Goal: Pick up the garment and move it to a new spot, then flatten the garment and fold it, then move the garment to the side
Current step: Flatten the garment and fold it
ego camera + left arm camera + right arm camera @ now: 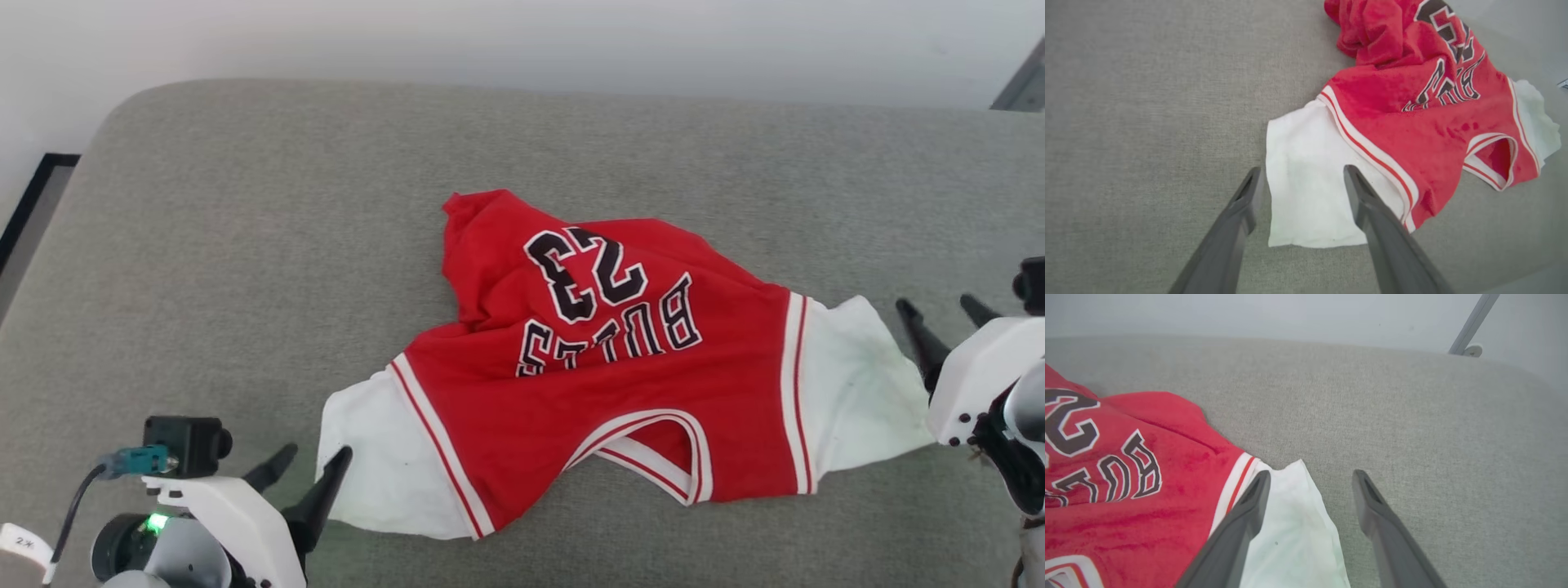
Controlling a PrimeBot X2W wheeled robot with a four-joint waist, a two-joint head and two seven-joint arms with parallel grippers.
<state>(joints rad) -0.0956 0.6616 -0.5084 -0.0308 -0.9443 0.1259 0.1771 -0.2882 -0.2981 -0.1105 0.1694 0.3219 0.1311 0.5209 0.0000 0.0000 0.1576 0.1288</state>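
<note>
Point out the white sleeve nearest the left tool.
The sleeve at the shirt's left end in the head view, beside the left tool; the other sleeve lies beside the right tool.

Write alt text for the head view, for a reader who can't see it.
A red jersey with white sleeves lies rumpled on a grey cushion, lettering upside down. The open left gripper and open right gripper sit by its sleeves.

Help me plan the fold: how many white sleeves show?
2. One sleeve lies by the left gripper; the other sleeve by the right gripper, at the garment's opposite end.
</note>
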